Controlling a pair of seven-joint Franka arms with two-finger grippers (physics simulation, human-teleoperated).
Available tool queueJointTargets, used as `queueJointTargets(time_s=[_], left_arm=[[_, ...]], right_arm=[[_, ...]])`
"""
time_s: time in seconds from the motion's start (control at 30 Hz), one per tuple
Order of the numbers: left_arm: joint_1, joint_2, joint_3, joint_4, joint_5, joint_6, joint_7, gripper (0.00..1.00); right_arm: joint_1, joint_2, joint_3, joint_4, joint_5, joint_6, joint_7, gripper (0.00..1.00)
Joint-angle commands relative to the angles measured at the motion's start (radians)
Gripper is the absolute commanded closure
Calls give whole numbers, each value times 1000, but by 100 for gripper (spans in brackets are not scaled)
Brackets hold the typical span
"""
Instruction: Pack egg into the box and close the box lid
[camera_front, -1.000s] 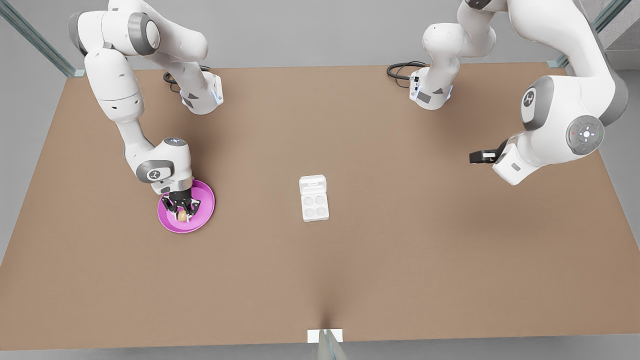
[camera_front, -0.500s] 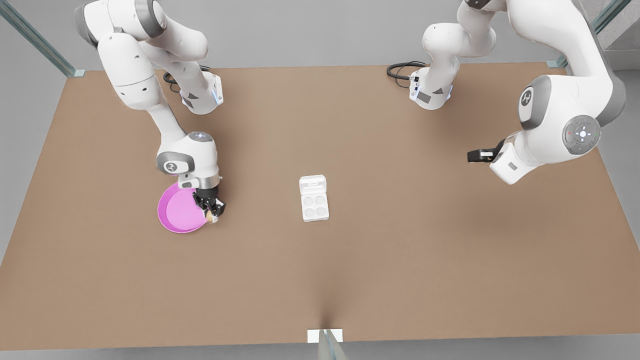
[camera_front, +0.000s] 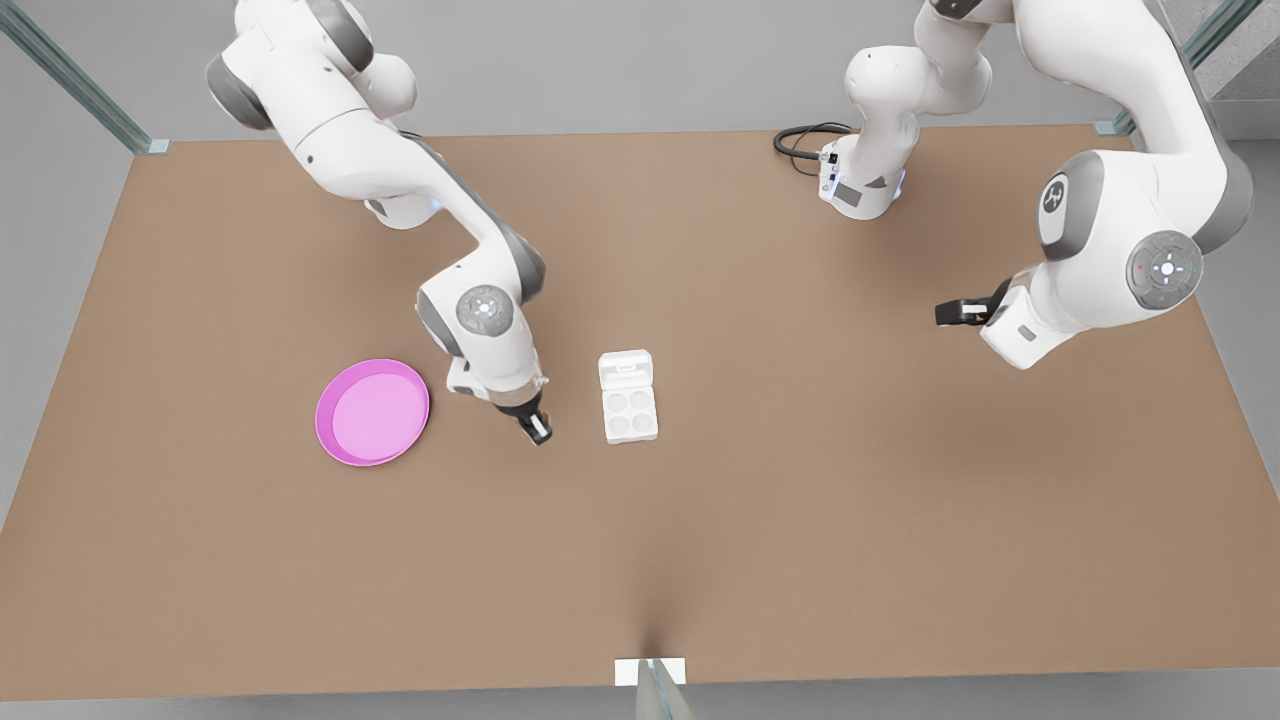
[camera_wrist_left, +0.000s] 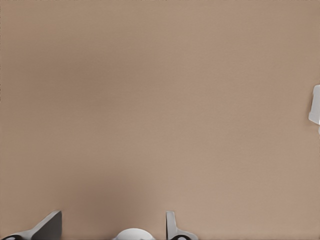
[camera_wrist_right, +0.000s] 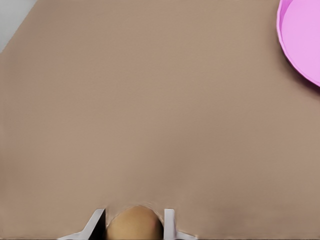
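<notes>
In the front view, the brown table (camera_front: 700, 540) carried a round pink plate (camera_front: 372, 412) toward the front view's left and the white box (camera_front: 629, 411) near the middle, its four round cups bare. The box lid (camera_front: 625, 368) lay swung open flat on the table on the far side of the tray, its small raised tab facing up. The arm on the front view's left reached down between plate and box, and its right claw (camera_front: 537, 430) hung just beside the box on the plate's side, apart from both; from this angle the dark fingers hid whatever they carried. The arm on the front view's right waited well apart from the box, its left claw (camera_front: 952, 313) held high and pointing sideways toward the middle of the table.

In the left wrist view, two grey fingertips (camera_wrist_left: 173, 227) stood wide apart with a rounded white shape showing between them at the bottom edge, above bare table. A sliver of something white sat at the picture's edge; I could not tell what it was.

In the right wrist view, the egg (camera_wrist_right: 133, 223), tan-brown and smooth, sat clamped between the two pale fingers (camera_wrist_right: 169, 222) of the right claw (camera_wrist_right: 133, 227), above bare table. Part of the pink plate (camera_wrist_right: 299, 40) showed at a corner of that picture, well apart from the egg.
</notes>
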Motion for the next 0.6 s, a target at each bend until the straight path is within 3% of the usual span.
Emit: queueJointTargets(time_s=[0.0, 0.13, 0.17, 0.27, 0.4, 0.57], left_arm=[[0, 0, 0, 0, 0, 0, 0, 0], [0, 1, 0, 0, 0, 0, 0, 0], [0, 1, 0, 0, 0, -2, 0, 0], [0, 0, -2, 0, 0, -11, 0, 0], [0, 1, -2, 0, 0, -17, 0, 0], [0, 1, -2, 0, 0, -26, 0, 0]], right_arm=[[5, 10, 0, 23, 4, -4, 2, 53], [96, 111, 0, 204, 81, -9, 54, 53], [94, 137, 43, 225, 79, 14, 74, 54], [94, 185, 103, 234, 68, 37, 88, 54], [93, 217, 103, 184, -86, 37, 75, 53], [96, 234, 103, 138, -126, 39, 72, 52]])
